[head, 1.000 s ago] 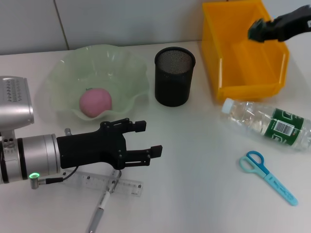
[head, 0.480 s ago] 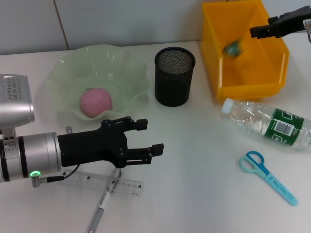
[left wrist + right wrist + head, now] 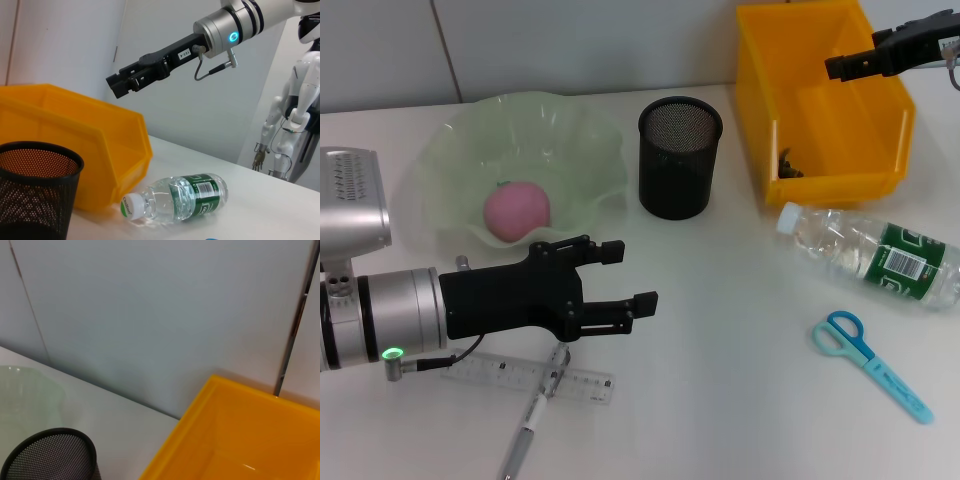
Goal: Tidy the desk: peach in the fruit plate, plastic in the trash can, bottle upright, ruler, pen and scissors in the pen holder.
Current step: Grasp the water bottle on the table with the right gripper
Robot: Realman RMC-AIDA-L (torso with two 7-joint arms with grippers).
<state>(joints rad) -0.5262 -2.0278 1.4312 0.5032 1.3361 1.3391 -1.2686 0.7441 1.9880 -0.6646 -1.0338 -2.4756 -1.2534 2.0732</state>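
Right tool [image 3: 840, 66] hangs empty, fingers apart, above the yellow bin [image 3: 880, 180]; left tool [image 3: 630, 280] spread empty.

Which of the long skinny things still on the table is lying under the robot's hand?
The clear ruler, with the grey pen crossing it, lies just below the left gripper. The blue scissors lie far off on the other side, near the bottle.

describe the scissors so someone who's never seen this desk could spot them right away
Start at the yellow bin at the desk's far right. In front of it lies a clear water bottle on its side; the scissors lie flat just nearer the robot. They are the only light blue item, with two loop handles pointing toward the bottle.
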